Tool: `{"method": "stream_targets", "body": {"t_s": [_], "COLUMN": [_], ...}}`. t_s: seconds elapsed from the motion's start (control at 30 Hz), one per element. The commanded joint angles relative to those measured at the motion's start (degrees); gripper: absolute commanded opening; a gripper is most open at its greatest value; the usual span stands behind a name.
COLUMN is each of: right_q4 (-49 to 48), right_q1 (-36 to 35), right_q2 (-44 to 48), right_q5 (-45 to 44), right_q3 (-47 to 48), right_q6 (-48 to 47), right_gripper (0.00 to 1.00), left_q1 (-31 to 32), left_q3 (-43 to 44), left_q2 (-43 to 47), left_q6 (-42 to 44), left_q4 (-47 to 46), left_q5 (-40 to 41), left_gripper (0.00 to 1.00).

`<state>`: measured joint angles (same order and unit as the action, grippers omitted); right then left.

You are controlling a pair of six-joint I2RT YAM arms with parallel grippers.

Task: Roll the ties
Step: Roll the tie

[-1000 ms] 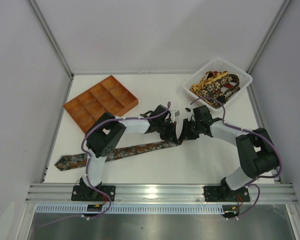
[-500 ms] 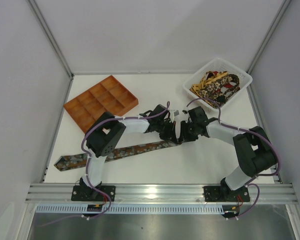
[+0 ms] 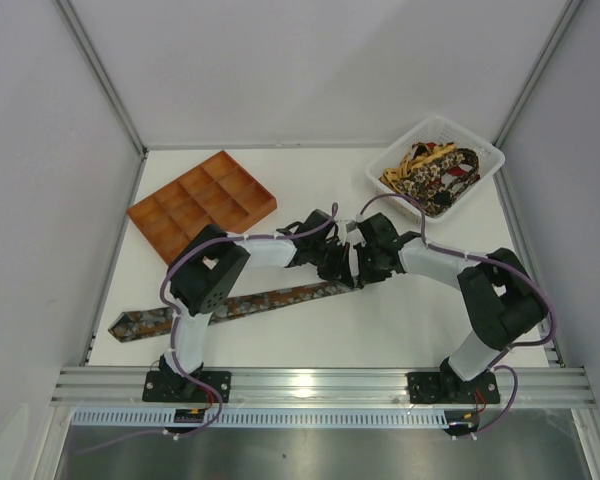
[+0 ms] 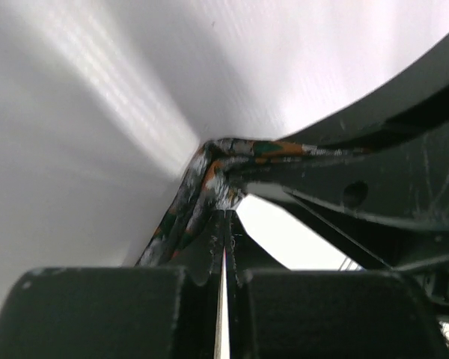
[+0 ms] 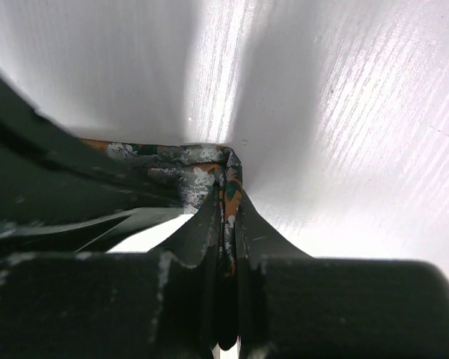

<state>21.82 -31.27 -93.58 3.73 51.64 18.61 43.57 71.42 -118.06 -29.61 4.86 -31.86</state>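
tie [image 3: 280, 297] flat on the table [image 3: 410, 320], running diagonally: wide pointed end out at 8 o'clock, narrow end at centre where both arms meet. Not rolled yet, only the first fold at the narrow tip.

left claw [image 3: 340, 272]: closed, fabric right at the tips, looks pinched on the fold. right claw [image 3: 360, 270]: closed on the same end from the 3 o'clock side, fabric visibly between its fingers.

Why, my read: two claws nose to nose on the narrow end means one anchors while the other turns the end over to start the core of the roll. The rest is left flat so it feeds in straight.

Views:
- top: shows the full length and layout, but the arms hide the contact point.
- left wrist: tie [image 4: 209, 176] comes up from 7 o'clock, kinks, then runs right under the other arm's finger; left claw [image 4: 224, 217] shows only a hairline gap.
- right wrist: tie [image 5: 202, 168] doubled over, edge clamped in right claw [image 5: 226, 224].

Outward: other ties [image 3: 430, 172] heaped in the white basket [image 3: 485, 150] at 1 o'clock, orange tray [image 3: 202, 200] at 10 o'clock, both well apart from the working spot.
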Motion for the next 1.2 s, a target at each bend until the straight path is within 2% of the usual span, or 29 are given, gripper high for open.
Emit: {"method": "stream_targets", "body": {"t_s": [0.0,0.2,0.43,0.57,0.73,0.77,0.97,1.17], "right_q4": [4.27,7.18,10.25,13.59,13.95,13.43,12.1,11.93], "right_q1": [-1.78,-4.85,-8.8,-10.74,-11.01,-11.01,-11.01,-11.01], "right_q2": [-1.69,-3.97,-7.23,-8.98,-7.24,-6.97,-4.86,-2.05], "right_q5": [-7.85,-13.48,-19.36,-23.58,-23.42,-22.46,-18.5,-19.02], "right_q3": [2.5,4.34,7.51,9.44,9.89,10.15,10.5,10.68], "right_q6": [1.51,3.97,5.12,4.86,4.77,4.16,2.75,2.75], "right_gripper": [0.0,0.0,0.01,0.09,0.33,0.42,0.45,0.46], "left_q1": [-1.38,-3.23,-3.93,-4.02,-4.02,-4.02,-4.02,-4.02], "left_q3": [-3.9,-10.49,-11.56,-12.26,-12.79,-13.23,-13.85,-12.8], "left_q2": [5.29,10.91,7.23,6.53,6.61,6.61,6.44,6.0], "left_q6": [-0.63,-2.74,-3.18,-3.62,-3.88,-3.79,-3.79,-3.35], "left_q4": [-0.82,-3.36,-3.72,-4.6,-4.6,-5.21,-6.53,-5.92], "left_q5": [0.65,3.64,3.03,3.11,2.5,2.68,2.33,2.24], "left_gripper": [0.01,0.0,0.0,0.0,0.0,0.0,0.0,0.0]}}
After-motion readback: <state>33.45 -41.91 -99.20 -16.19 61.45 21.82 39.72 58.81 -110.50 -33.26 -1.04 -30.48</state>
